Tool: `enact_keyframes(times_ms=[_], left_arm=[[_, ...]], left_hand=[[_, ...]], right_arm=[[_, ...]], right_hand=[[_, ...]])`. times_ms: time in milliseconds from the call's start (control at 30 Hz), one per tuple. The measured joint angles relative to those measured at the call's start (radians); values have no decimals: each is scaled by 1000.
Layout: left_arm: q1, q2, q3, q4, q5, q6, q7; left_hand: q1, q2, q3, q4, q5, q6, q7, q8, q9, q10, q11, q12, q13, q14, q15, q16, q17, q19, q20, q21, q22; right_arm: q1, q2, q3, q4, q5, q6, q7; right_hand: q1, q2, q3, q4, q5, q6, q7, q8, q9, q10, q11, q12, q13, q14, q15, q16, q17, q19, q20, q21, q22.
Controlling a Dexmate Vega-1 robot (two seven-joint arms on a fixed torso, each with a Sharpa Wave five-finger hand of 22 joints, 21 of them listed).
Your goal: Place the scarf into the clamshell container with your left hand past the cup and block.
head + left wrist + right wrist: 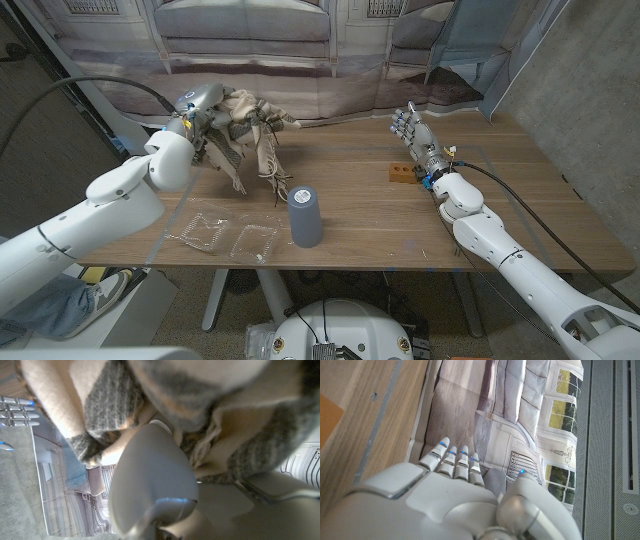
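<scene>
Head view shows your left hand (193,112) holding the scarf (250,130) bunched, lifted above the bench's (380,215) far left, fringe dangling toward the wood. The open clamshell container (228,234) lies nearer you, almost straight below the hand, with the cup (305,216) just beside its right edge. The block (400,174) sits well right, by your idle right hand (412,128), fingers apart and upright.

Left hand (155,485) grips plaid scarf (200,405)

Wooden table (370,215); printed backdrop (300,40), perhaps fabric.
</scene>
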State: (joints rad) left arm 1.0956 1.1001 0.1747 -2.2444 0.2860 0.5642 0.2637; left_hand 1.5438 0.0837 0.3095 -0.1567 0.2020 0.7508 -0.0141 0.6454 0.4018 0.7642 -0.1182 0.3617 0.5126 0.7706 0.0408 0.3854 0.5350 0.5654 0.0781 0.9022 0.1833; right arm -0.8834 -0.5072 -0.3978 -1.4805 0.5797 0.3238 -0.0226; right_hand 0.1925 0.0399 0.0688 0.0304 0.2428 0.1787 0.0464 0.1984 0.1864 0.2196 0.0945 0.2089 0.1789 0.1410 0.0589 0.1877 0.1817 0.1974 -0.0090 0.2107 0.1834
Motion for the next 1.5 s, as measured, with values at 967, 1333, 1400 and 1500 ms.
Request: enact_keyframes(times_ms=[967,1333,1400,1500], left_arm=[[147,-2,-138,-71,-22,-89,-37],[154,-15,-117,-90,6,-84,-60],[155,-15,-113,-96,6,-84,-60],[158,-14,-112,-103,17,-72,-69]], left_hand=[[-3,2,0,0,0,4,-4,3,-5,6,5,-14,19,-1,-1,5,1,-11,-11,23,-3],[-28,-1,22,-22,0,7,-7,3,-5,11,0,-19,23,0,-1,4,9,-11,-11,34,-5],[-29,-1,23,-23,0,7,-7,3,-5,11,0,-19,25,0,-1,3,18,-11,-11,34,-5],[-29,0,23,-23,0,7,-7,3,-5,13,-2,-19,27,2,1,1,20,-16,-16,35,-4]], right_arm=[[16,5,-5,14,-1,-10,3],[22,14,-5,45,8,4,15],[22,14,-5,45,9,5,17],[22,14,-5,50,11,7,18]], right_hand=[[0,0,-7,2,0,0,0,0,0,0,0,0,0,0,0,0,0,0,0,0,0],[0,0,-7,2,0,0,0,0,0,0,0,0,0,0,0,0,0,0,0,0,0],[0,0,-7,2,0,0,0,0,0,0,0,0,0,0,0,0,0,0,0,0,0],[0,0,-7,2,0,0,0,0,0,0,0,0,0,0,0,0,0,0,0,0,0]])
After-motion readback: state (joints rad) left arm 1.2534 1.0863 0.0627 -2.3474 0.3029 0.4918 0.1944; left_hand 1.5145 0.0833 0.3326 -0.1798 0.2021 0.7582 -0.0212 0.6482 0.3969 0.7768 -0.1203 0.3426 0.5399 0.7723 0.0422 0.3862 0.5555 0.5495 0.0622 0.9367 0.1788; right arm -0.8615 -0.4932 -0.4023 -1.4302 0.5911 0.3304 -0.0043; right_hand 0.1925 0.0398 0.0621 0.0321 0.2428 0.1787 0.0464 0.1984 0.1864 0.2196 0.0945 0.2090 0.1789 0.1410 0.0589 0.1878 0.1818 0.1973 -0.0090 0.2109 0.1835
